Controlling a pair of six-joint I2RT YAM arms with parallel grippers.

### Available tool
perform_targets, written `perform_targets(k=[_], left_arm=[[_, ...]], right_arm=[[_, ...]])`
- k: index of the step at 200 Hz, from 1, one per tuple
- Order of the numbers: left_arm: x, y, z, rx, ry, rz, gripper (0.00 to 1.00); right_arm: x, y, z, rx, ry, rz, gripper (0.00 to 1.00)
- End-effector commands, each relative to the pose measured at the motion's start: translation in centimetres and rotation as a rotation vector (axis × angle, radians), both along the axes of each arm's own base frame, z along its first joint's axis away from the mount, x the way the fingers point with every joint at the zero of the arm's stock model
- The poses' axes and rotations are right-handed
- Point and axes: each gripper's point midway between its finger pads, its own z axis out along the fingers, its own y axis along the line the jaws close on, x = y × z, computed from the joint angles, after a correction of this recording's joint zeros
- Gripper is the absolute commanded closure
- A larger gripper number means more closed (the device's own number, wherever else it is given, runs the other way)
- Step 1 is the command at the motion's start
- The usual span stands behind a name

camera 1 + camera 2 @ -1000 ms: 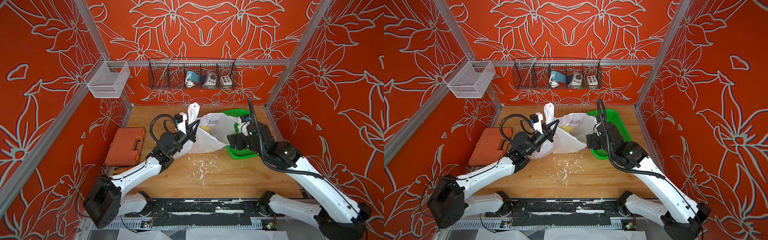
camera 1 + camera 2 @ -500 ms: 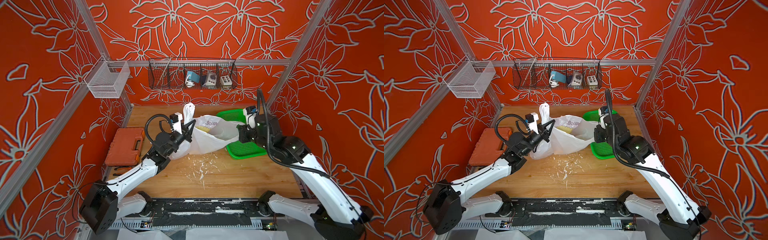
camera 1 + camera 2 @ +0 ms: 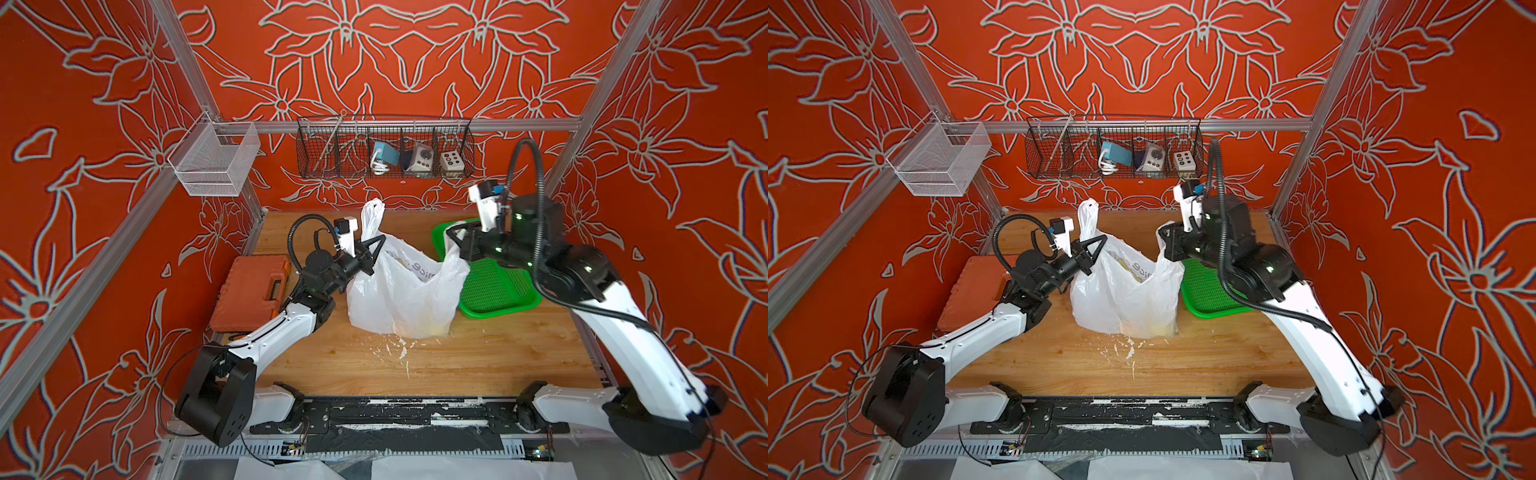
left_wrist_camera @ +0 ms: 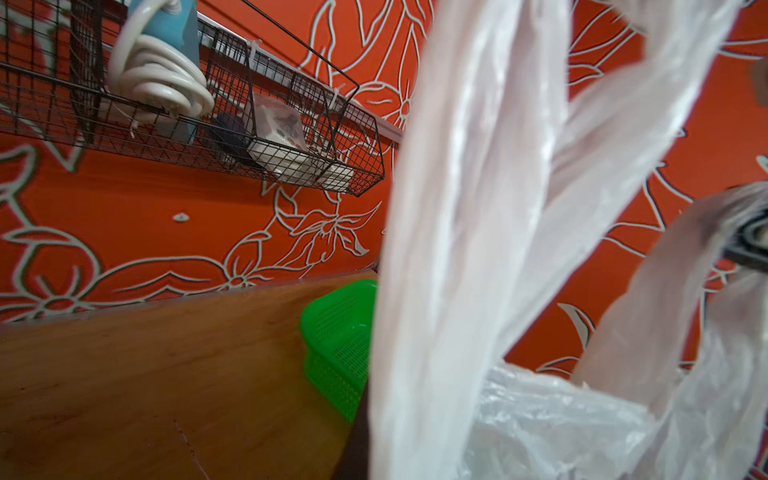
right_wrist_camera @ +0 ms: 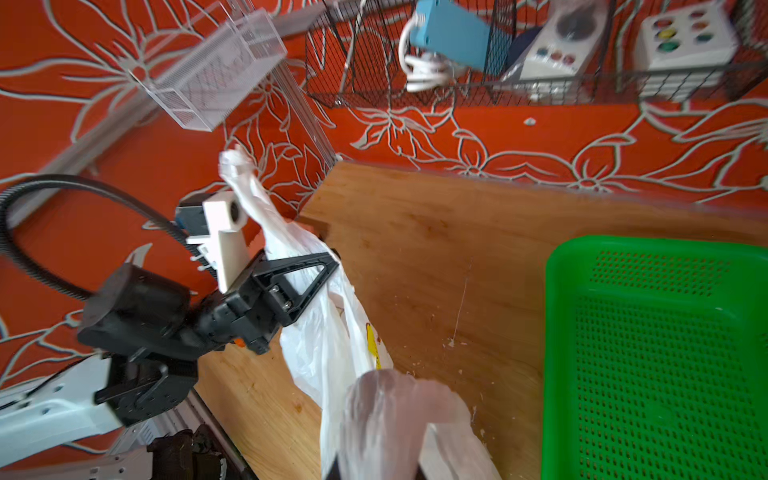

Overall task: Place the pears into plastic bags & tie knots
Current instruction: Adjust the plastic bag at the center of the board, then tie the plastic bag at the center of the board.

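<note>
The white translucent plastic bag (image 3: 399, 291) (image 3: 1125, 291) hangs upright between both grippers, its bottom on the wooden table. My left gripper (image 3: 376, 245) (image 3: 1099, 243) is shut on the left handle loop (image 4: 457, 249), whose end sticks up above the jaws. My right gripper (image 3: 457, 245) (image 3: 1165, 244) is shut on the right handle loop (image 5: 382, 415), held higher above the green basket. The two loops are apart and no knot is in view. The pears are hidden inside the bag; only a yellowish tint (image 3: 428, 328) shows through near its bottom.
A green mesh basket (image 3: 494, 286) (image 5: 656, 353) sits just right of the bag, under my right arm. An orange tool case (image 3: 249, 291) lies at the left. A black wire shelf (image 3: 384, 149) and a white mesh basket (image 3: 214, 162) hang on the back walls. White flecks (image 3: 395, 349) litter the table.
My right gripper has shut on the bag's right handle and risen up and back and slightly to the left. The bag has been pulled up from slumped to upright. My left gripper has kept its hold.
</note>
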Motion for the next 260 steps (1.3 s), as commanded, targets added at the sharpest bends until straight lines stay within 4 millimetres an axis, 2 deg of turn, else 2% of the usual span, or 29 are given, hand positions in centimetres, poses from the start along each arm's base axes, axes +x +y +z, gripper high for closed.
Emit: perform_targets(k=[1,11,21,27,37,57,69,99,113,132,179,202,218,235,260], left_arm=[[-0.8,-0.6,0.3,-0.006,-0.045,-0.063,1.00],[-0.9,-0.6,-0.1,-0.003,-0.044,-0.067,1.00],[-0.9,-0.7,-0.5,0.001,-0.035,-0.068,1.00],[-0.8,-0.7,-0.8,0.003,-0.028,-0.068,1.00],[-0.8,-0.7,-1.0,0.003,-0.021,-0.070,1.00],[-0.5,-0.6,-1.3,-0.005,0.005,-0.062,1.00],[-0.4,-0.7,-1.4,-0.007,0.016,-0.066,1.00],[-0.2,-0.7,-1.6,-0.007,0.034,-0.068,1.00],[-0.2,-0.6,-1.6,-0.004,0.034,-0.070,1.00],[0.0,-0.6,-1.7,0.004,0.039,-0.071,1.00],[0.3,-0.5,-1.8,0.001,0.048,-0.082,1.00],[0.3,-0.7,-1.8,0.001,0.050,-0.094,1.00],[0.4,-0.8,-1.8,-0.001,0.051,-0.103,1.00],[0.4,-1.0,-1.9,0.003,0.054,-0.116,1.00],[0.3,-1.2,-1.8,0.000,0.051,-0.132,1.00]], right_arm=[[1.8,1.8,-1.0,0.014,0.018,0.012,1.00],[2.4,2.5,-1.4,0.002,0.022,0.024,0.99],[2.8,2.9,-1.3,-0.005,0.008,0.041,0.76],[3.0,3.0,-1.1,-0.009,-0.008,0.046,0.56],[2.7,2.9,-0.3,-0.007,-0.057,0.065,0.35],[0.6,1.6,1.6,0.017,-0.180,0.103,0.12],[-1.8,0.7,2.8,0.042,-0.263,0.159,0.03],[-6.3,-2.5,2.5,0.080,-0.381,0.180,0.03],[-7.9,-3.3,0.5,0.076,-0.385,0.199,0.03],[-8.8,-3.8,-2.9,0.066,-0.386,0.213,0.03],[-11.7,-5.0,-7.2,0.105,-0.360,0.242,0.02],[-11.6,-4.8,-9.5,0.112,-0.313,0.241,0.03],[-10.8,-4.3,-10.2,0.115,-0.314,0.237,0.03],[-9.5,-3.6,-10.0,0.105,-0.352,0.231,0.03],[-7.6,-2.2,-8.4,0.073,-0.419,0.253,0.03]])
